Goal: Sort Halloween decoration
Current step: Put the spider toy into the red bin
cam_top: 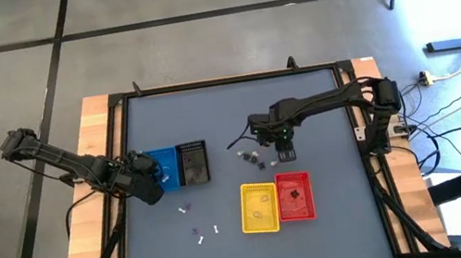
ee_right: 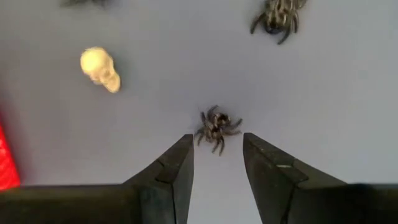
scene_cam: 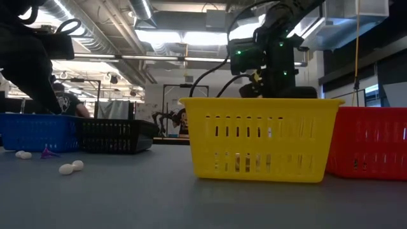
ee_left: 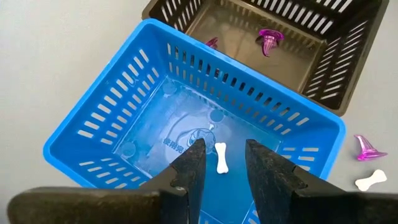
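My left gripper (ee_left: 222,155) hangs open over the blue basket (ee_left: 149,93); a white bone trinket (ee_left: 221,157) lies on the basket's floor between the fingertips. Purple trinkets (ee_left: 269,40) lie in the black basket (ee_left: 323,37). A purple cone (ee_left: 365,149) and a white bone (ee_left: 371,180) rest on the table beside the blue basket. My right gripper (ee_right: 216,149) is open above the table, fingers on either side of a small black spider (ee_right: 216,127) without touching it. A tan skull (ee_right: 101,69) and a second spider (ee_right: 277,15) lie farther off.
The yellow basket (cam_top: 259,207) and the red basket (cam_top: 294,196) stand side by side near the table's front. Loose trinkets (cam_top: 199,233) lie on the grey table between the basket pairs. In the low view white bones (scene_cam: 71,167) lie on the table.
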Tool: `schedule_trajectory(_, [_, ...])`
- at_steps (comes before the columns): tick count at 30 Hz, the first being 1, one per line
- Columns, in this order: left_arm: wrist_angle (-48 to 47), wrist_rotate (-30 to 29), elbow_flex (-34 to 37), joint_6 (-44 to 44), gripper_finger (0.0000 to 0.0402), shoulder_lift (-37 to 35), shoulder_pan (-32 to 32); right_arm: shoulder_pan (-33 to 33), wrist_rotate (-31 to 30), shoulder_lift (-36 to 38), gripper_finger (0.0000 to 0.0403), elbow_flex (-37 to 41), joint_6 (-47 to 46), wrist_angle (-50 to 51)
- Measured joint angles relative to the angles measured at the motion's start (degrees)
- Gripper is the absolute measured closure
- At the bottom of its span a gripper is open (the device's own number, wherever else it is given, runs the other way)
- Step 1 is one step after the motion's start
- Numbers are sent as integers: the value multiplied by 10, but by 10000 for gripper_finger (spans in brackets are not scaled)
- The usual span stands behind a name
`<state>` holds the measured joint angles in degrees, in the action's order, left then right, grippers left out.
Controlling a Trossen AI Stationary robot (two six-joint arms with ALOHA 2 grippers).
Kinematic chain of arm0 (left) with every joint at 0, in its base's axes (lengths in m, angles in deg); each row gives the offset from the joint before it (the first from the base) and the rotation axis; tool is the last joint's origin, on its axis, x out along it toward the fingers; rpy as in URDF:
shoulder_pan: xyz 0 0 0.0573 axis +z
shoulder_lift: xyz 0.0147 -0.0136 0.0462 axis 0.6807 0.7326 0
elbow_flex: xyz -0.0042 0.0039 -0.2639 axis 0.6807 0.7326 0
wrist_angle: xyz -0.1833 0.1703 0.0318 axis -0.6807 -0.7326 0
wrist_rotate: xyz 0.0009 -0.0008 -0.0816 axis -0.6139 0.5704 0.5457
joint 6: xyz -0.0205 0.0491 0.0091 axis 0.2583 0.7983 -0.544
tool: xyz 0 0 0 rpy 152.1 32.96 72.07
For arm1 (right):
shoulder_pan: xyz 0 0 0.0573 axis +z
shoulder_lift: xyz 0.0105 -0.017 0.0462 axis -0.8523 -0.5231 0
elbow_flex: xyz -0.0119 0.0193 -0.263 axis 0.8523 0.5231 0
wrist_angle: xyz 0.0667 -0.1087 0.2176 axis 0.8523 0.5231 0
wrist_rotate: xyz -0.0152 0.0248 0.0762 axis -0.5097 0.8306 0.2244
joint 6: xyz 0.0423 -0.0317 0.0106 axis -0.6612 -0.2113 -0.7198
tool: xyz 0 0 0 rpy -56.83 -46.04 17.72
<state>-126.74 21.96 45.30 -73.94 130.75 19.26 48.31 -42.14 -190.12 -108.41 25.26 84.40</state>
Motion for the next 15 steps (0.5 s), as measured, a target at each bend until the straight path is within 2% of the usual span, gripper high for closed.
schedule_trajectory(5, [0,0,0,0,297,0,0,0,8,0,265,31,-20,-32])
schedule_trajectory(15, [0,-6,0,0,298,0,0,1,-16,3,265,77,-21,-93])
